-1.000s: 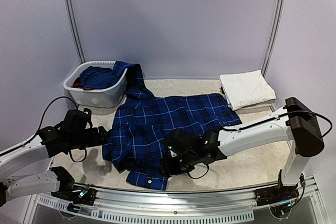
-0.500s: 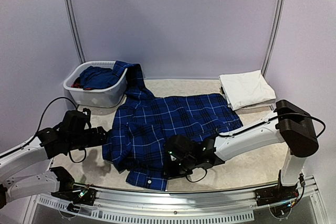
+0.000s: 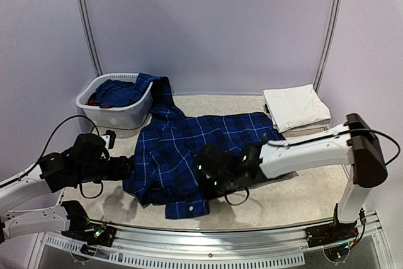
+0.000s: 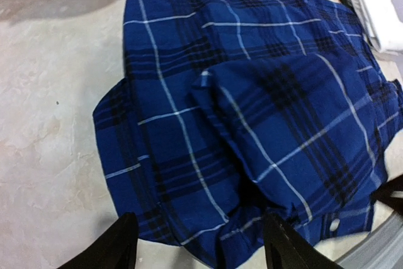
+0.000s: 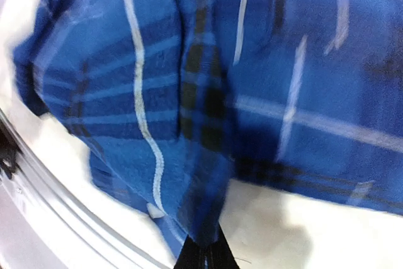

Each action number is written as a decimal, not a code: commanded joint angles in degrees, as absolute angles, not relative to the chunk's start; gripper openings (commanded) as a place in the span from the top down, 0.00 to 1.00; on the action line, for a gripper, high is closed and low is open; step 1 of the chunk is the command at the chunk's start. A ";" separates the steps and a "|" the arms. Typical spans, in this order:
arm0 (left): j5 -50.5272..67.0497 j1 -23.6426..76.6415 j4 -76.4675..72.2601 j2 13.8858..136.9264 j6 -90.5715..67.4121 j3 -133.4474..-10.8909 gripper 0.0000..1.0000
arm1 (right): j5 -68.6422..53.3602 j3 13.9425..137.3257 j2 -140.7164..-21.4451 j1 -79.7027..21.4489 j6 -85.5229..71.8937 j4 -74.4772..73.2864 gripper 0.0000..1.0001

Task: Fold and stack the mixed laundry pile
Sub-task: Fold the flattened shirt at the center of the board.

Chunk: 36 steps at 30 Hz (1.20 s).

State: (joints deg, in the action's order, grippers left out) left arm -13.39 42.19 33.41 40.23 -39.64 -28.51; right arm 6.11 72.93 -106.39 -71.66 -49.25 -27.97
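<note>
The navy plaid shirt [image 3: 189,146] lies spread across the middle of the table, one sleeve trailing up over the basket rim. My right gripper [image 3: 206,184] is shut on the shirt's near hem [image 5: 208,218], and a fold of cloth rises from its closed tips [image 5: 206,255]. My left gripper [image 3: 128,168] is open at the shirt's left edge. Its fingers straddle the lower corner of the shirt [image 4: 208,218] without pinching it. Folded white trousers [image 3: 296,108] sit at the back right. A solid blue piece [image 3: 119,92] and a bit of red [image 3: 93,100] lie in the basket.
The white oval basket [image 3: 116,120] stands at the back left. The metal rail of the table's near edge [image 3: 208,234] runs just below the shirt hem. Bare tabletop [image 3: 296,193] shows at the front right, and the white trousers [image 4: 378,11] lie beyond the shirt.
My right gripper has shut on the shirt's near hem and drawn it up and toward the back, bunching the lower corner. My left gripper has narrowed a little and stayed by the left edge.
</note>
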 commanded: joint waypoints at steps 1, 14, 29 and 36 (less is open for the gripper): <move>-11.25 45.14 36.05 40.05 -39.13 -31.59 0.33 | 14.18 80.25 -100.96 -67.14 -40.08 -42.99 1.00; 2.83 51.42 23.33 46.47 -35.81 -31.39 0.42 | 16.68 92.99 -96.01 -56.88 -28.04 -56.03 1.00; -5.71 58.40 18.35 69.29 -34.49 -35.79 0.50 | 18.42 92.27 -90.02 -47.23 -21.99 -61.72 1.00; -12.18 57.92 19.66 77.34 -36.85 -37.26 0.53 | 17.33 86.10 -89.92 -42.43 -18.37 -60.01 1.00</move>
